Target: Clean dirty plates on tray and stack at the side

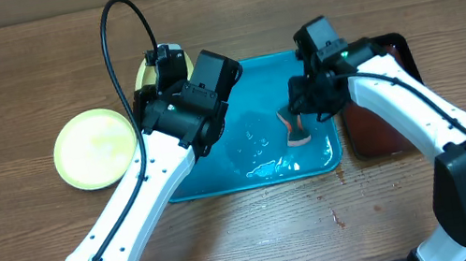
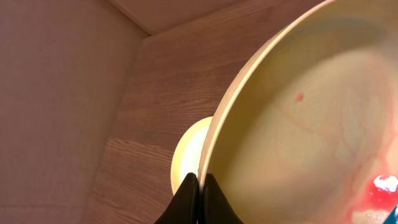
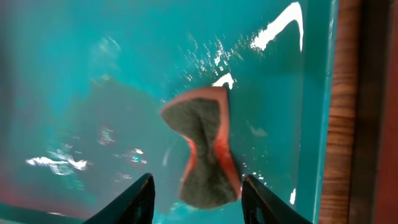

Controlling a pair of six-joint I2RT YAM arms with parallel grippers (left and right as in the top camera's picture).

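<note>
So the right gripper point(image 3: 198, 202) hung part open, sponge point(image 3: 202, 149) at its 12 o'clock on the tray point(image 3: 74, 74), long axis 12-to-6; left gripper point(image 2: 199, 179) pinched a smeared plate point(image 2: 311, 124) by the rim.

Your orange-edged scouring sponge point(image 1: 295, 129) lies in the right half of the turquoise rectangular plastic tray point(image 1: 259, 88). A round yellow-green plastic plate point(image 1: 96, 149) sits left of that tray, and a dark brown-red tray point(image 1: 375, 130) sits right of it.

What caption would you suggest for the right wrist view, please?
Open right gripper over a pinched sponge on the wet turquoise tray.
</note>
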